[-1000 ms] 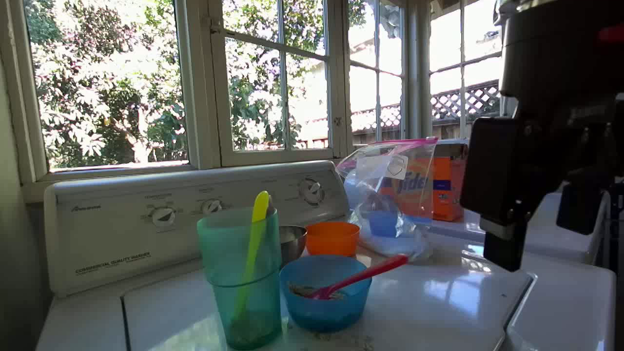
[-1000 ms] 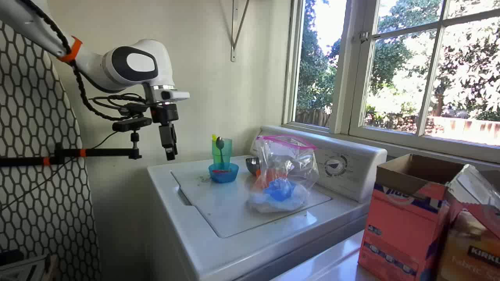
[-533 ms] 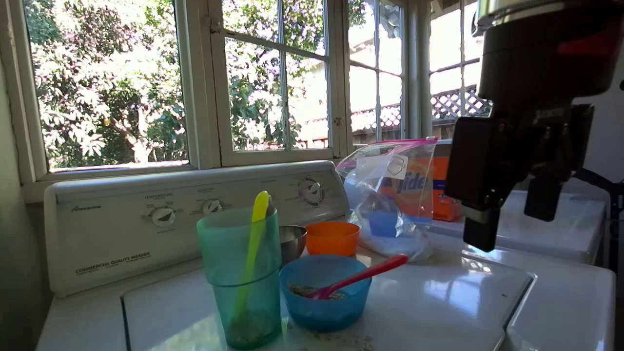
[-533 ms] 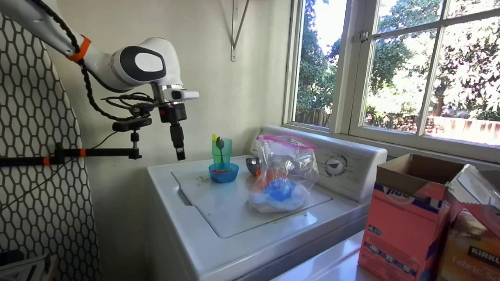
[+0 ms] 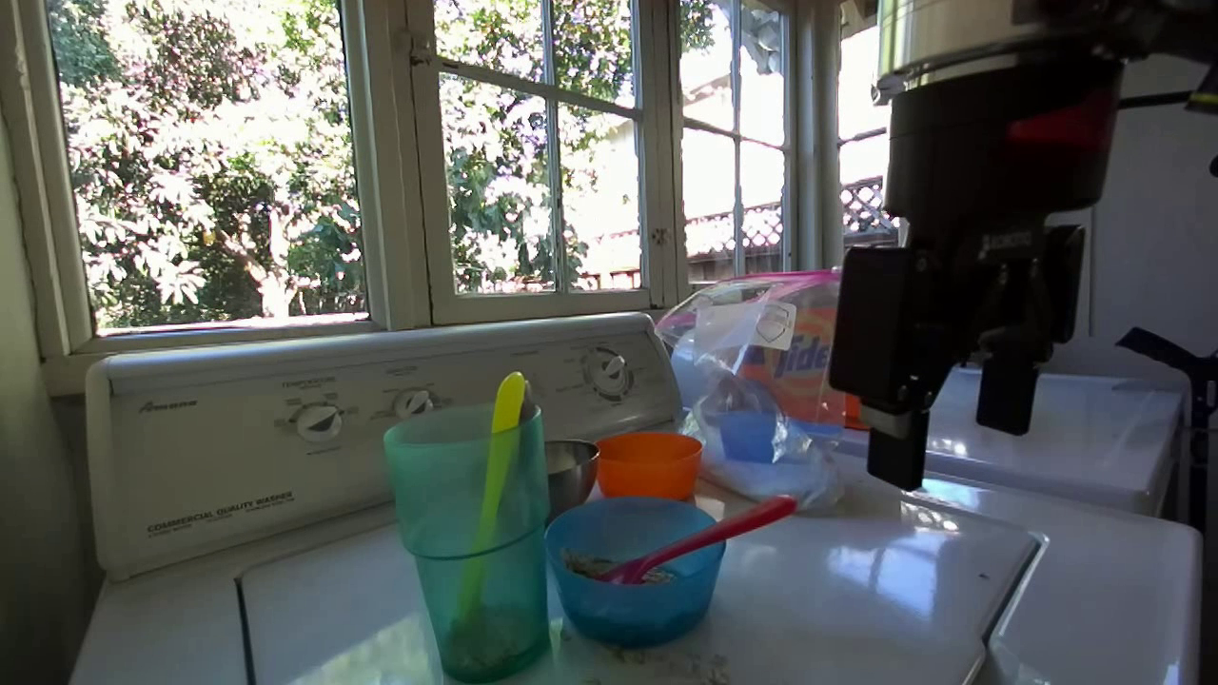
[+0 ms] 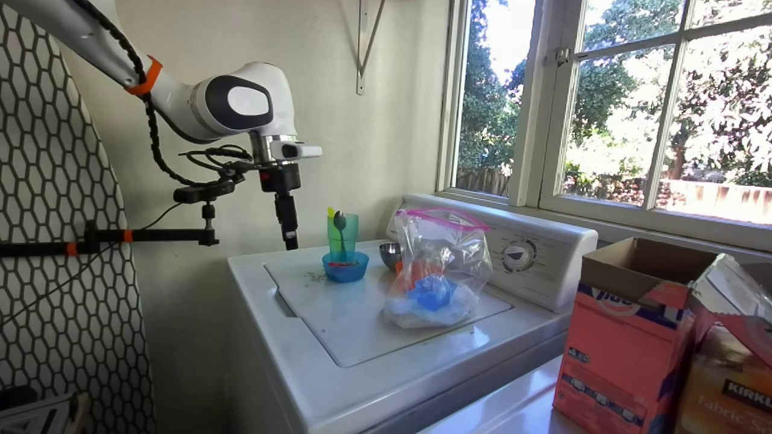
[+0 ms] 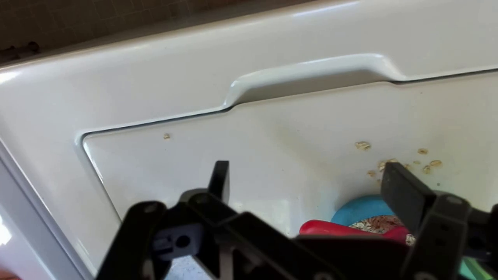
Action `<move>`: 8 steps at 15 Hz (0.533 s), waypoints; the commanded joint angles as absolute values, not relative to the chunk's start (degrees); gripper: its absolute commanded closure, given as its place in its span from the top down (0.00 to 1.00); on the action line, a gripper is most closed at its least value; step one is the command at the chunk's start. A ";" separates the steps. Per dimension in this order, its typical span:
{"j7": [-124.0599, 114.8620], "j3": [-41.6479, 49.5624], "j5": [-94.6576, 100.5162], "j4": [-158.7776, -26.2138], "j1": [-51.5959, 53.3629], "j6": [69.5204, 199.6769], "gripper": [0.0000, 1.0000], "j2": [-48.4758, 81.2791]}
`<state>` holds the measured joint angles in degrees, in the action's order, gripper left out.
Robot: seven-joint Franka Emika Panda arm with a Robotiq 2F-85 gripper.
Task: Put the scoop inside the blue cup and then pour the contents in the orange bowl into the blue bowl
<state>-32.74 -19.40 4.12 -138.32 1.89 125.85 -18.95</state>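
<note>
- While the hand point(image 5: 950, 445) hangs pointing down above the white washer lid point(image 5: 837, 618), its two fingers point(image 7: 402, 194) stand wide apart, with lid showing between them in the wrist view.
- In an exterior view, the arm point(image 6: 250, 102) that carries it reaches in from ten o'clock.
- Toward five o'clock from the hand's middle, the wrist view shows the red scoop point(image 7: 330, 227), partly hidden.
- Around three o'clock there, loose flakes point(image 7: 435, 163) dot the lid just past one finger.
- In an exterior view, the scoop's head lies in pale flakes point(image 5: 585, 567) inside the blue bowl point(image 5: 638, 609), and its handle crosses the rim between two and three o'clock.
- That bowl is apart from the hand, between eight and nine o'clock from it.
- Just beside the blue bowl, at nine o'clock, the blue cup point(image 5: 428, 485) stands upright; I cannot tell whether they touch.
- Inside the cup leans a yellow utensil point(image 5: 509, 400), its end above the rim, and a metal spoon point(image 6: 339, 222) leans there too.
- Farther back, at twelve o'clock from the blue bowl, sits the orange bowl point(image 5: 650, 471), upright, its inside hidden.
- At its nine o'clock stands a metal bowl point(image 5: 574, 476), partly behind the cup.
- At the orange bowl's two o'clock rests a clear plastic bag point(image 5: 756, 325).
</note>
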 commanded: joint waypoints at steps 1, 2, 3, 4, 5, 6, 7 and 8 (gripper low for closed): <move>-33.12 -18.07 4.66 -138.22 3.30 125.69 1.00 -18.80; -33.12 -18.07 4.66 -138.22 3.30 125.69 1.00 -18.80; -33.12 -18.07 4.66 -138.22 3.30 125.69 1.00 -18.80; -32.97 -18.26 5.76 -138.71 3.29 127.48 1.00 -18.99; -31.56 -18.18 7.25 -138.96 3.30 130.18 1.00 -18.74; -29.34 -17.94 8.94 -139.22 3.33 133.88 1.00 -18.38; -27.16 -17.58 9.51 -138.80 3.51 136.18 1.00 -17.55; -24.86 -17.42 10.90 -138.44 3.29 138.93 1.00 -16.08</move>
